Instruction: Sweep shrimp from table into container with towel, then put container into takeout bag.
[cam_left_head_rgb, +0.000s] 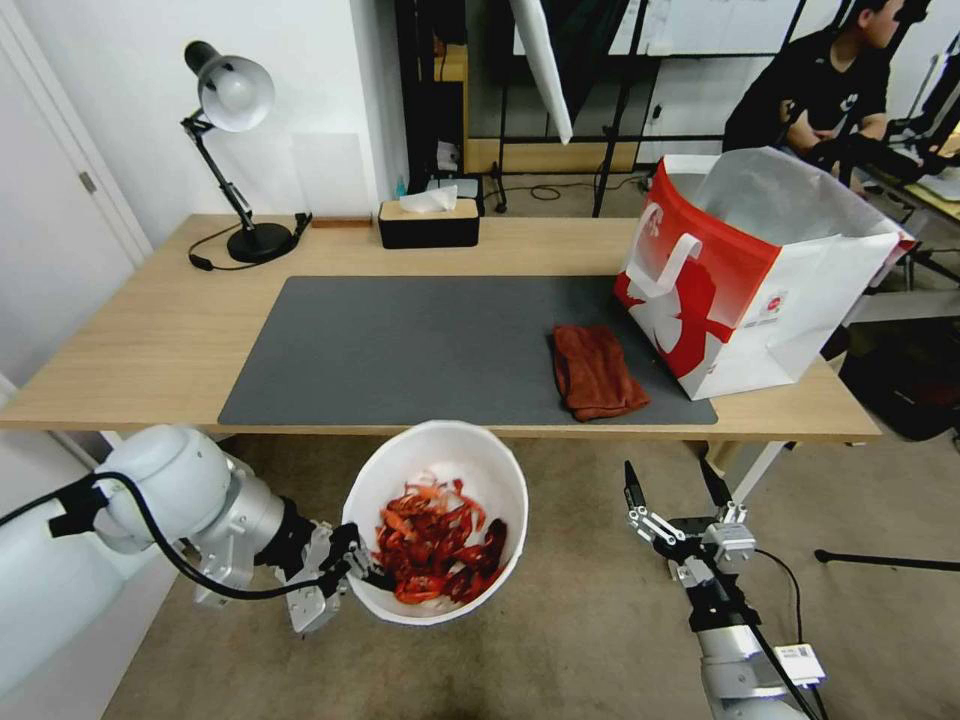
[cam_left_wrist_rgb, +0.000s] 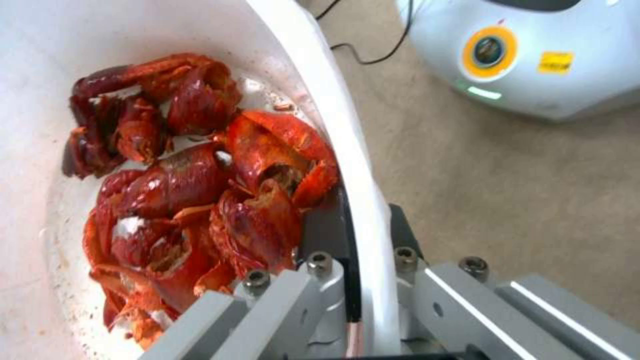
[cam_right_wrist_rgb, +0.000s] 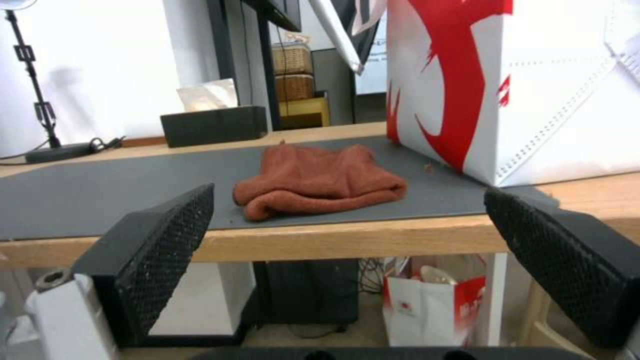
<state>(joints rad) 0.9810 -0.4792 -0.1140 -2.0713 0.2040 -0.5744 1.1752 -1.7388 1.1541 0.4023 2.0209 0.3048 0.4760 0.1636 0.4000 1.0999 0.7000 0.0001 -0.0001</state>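
desk lamp (cam_left_head_rgb: 232, 100), black tissue box (cam_left_head_rgb: 428, 224) w/ tissue

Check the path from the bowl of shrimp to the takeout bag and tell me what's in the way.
The left hand holds the container below the table's near edge. That edge and the towel on the mat lie between it and the takeout bag, whose mouth is open.

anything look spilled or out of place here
Nothing looks spilled. The shrimp sit inside the container, which the left gripper holds by its rim below the table edge. The towel lies crumpled beside the upright takeout bag. The right gripper is open, holding nothing.
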